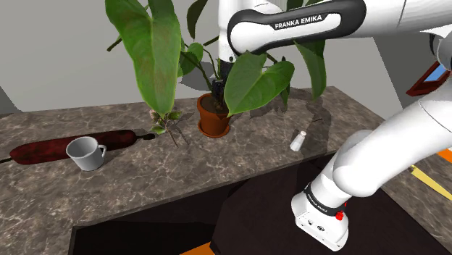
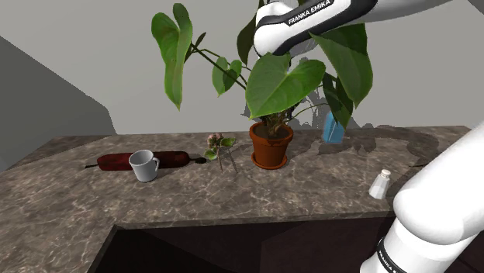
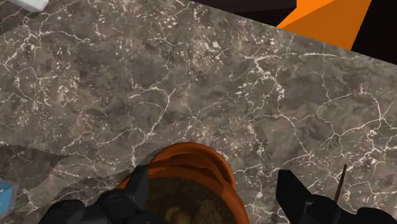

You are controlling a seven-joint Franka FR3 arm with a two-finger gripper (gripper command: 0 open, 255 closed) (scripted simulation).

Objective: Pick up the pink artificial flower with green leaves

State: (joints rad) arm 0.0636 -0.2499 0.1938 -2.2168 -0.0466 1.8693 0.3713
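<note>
Soft even light, perhaps from above; faint plant [image 1: 156, 58] shadows on the counter [image 1: 239, 156]

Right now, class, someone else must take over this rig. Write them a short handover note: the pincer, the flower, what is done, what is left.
The pincer is open and holds nothing; it hangs over the pot, among the plant's leaves.
The flower lies on the counter between the pot and the mug, nearer the pot, not gripped.
Done: nothing grasped yet.
Left: probably shift the pincer off the pot towards the mug, lower it onto the flower, shut, lift. Mind the leaves.
</note>
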